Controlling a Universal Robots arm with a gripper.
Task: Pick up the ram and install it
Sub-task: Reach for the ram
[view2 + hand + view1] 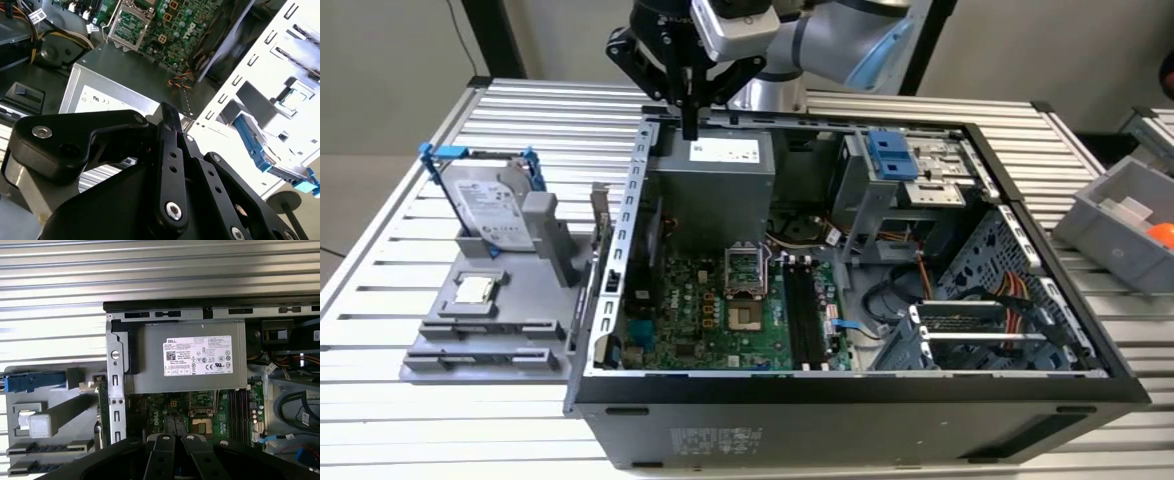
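1. One tool (690, 128) hangs on the arm over the far rim of the open computer case (881, 425), its tips pointing down. They sit just above the grey power supply (714, 190) at the case's corner on the exterior view's left.
2. The tool's fingers are drawn narrow, tips together, and nothing shows between them in the exterior view or the second wrist view.
3. The ram (599, 215) sits in the long dark slots at the front of the grey holder (467, 340). In the first wrist view it is at the lower left. It is well apart from the tool.
4. On the holder there is also a silver hard drive (487, 205) in a blue-edged bracket, standing tilted, and a small square processor chip (478, 290) lying flat.
5. Inside the case the green motherboard (707, 320) lies exposed, with its black memory slots (803, 320) running side by side.
6. Case and holder both rest on the ribbed metal desk (400, 420). A grey bin (1121, 215) stands at the exterior view's right edge.
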